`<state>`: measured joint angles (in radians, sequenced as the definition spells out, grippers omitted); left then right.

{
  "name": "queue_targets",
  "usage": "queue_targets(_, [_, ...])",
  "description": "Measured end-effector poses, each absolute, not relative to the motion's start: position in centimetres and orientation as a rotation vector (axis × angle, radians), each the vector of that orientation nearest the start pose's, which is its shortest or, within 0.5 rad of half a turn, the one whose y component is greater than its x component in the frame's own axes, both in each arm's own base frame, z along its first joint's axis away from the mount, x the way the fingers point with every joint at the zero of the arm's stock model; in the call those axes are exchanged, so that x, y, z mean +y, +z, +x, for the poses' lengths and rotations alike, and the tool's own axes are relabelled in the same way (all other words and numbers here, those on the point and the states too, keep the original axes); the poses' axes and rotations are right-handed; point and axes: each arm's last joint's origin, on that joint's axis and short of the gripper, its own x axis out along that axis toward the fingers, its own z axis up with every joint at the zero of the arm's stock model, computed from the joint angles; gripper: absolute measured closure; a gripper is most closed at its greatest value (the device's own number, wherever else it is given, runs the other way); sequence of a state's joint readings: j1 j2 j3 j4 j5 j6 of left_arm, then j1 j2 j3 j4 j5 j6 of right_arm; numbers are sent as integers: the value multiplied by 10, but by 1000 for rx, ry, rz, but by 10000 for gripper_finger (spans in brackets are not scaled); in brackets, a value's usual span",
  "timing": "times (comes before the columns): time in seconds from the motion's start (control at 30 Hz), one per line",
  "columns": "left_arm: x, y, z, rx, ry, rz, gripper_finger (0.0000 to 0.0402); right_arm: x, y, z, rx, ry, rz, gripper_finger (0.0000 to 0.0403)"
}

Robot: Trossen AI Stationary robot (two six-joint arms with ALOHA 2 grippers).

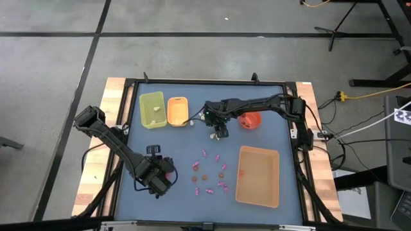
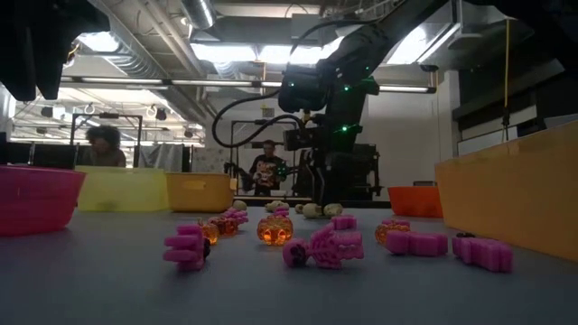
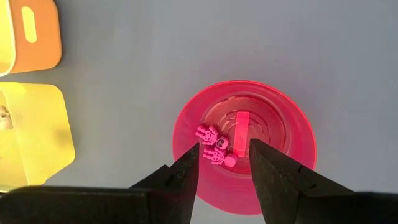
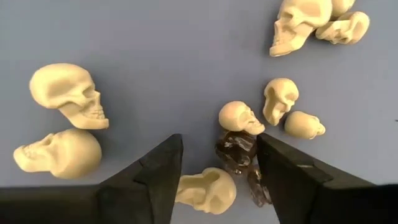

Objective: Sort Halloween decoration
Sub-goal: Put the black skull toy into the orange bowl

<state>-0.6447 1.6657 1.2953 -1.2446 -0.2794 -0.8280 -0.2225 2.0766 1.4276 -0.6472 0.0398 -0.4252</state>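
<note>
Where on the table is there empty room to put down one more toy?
Bare mat lies between the green tray and the pink bowl, along the left side. Another free strip runs along the front edge, left of the tan tray. It is crowded in the middle, with pink toys, and by the right tool, around the skulls.

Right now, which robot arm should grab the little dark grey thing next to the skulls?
The right one, I think. Its open pincer already hangs over the dark grey trinket among the cream skulls. The left pincer is over the pink bowl.
</note>
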Motion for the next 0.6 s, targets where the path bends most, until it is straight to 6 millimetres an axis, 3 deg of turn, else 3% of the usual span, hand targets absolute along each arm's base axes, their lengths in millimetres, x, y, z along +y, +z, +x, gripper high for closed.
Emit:
queue_targets(0.3, [-168,238,237,1403,317,47,277,-90,140,395,1317,63,-237,283])
queue_targets(0.6, [-168,238,237,1403,317,47,277,-90,140,395,1318,61,-239,298])
